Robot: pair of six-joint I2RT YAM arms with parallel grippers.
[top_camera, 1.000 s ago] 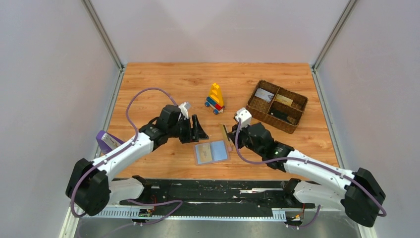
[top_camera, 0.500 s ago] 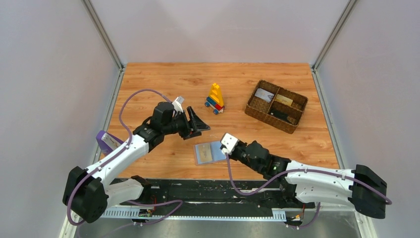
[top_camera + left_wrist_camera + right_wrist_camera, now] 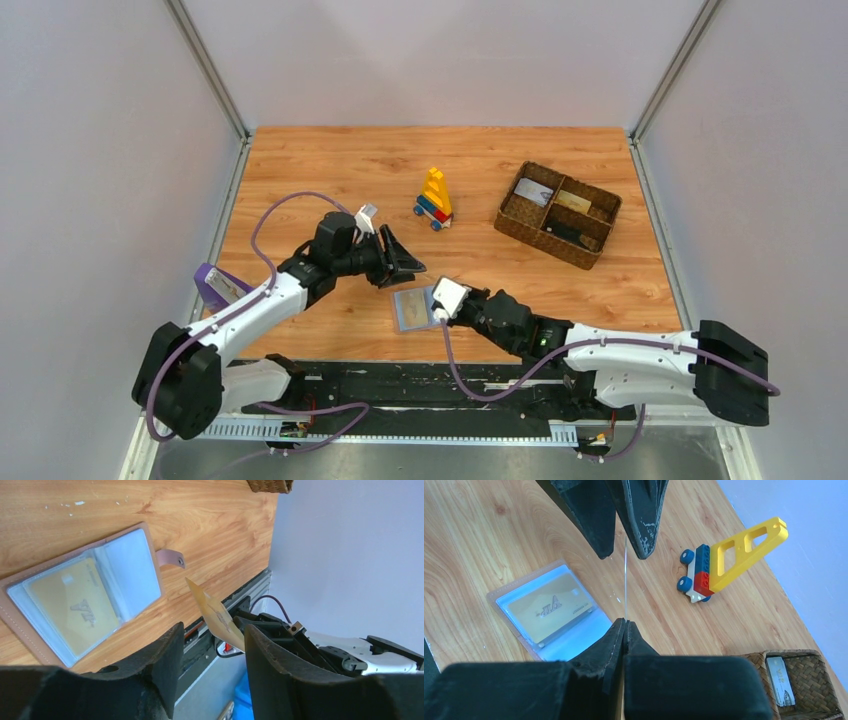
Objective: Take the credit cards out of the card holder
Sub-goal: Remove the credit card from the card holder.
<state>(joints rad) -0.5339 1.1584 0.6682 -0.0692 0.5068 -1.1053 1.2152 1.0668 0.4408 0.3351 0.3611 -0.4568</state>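
- Edge-on, a mere thin line from the right wrist: tan-gold card (image 3: 625, 580), pinched in the right tool (image 3: 624, 628), fingers pressed together on it; in the top view, tool tip lost under its wrist camera (image 3: 450, 296).
- Part-open and closing, with the end of that card between its fingers: left tool (image 3: 213, 627), poised at the far side of the card holder (image 3: 412, 307).
- Lies open and flat on the bench (image 3: 330, 160) near its front edge; one sleeved card (image 3: 549, 609) inside, lettering too small to read.
- Partly behind the left arm at the left edge: purple item (image 3: 214, 284), cannot identify.
- Against a second ago: right wrist lower and further left, now at the holder's right edge; holder unmoved.
- Wood-grain bench, pale walls; woven basket (image 3: 558, 213) and brick toy (image 3: 434, 197) further back.
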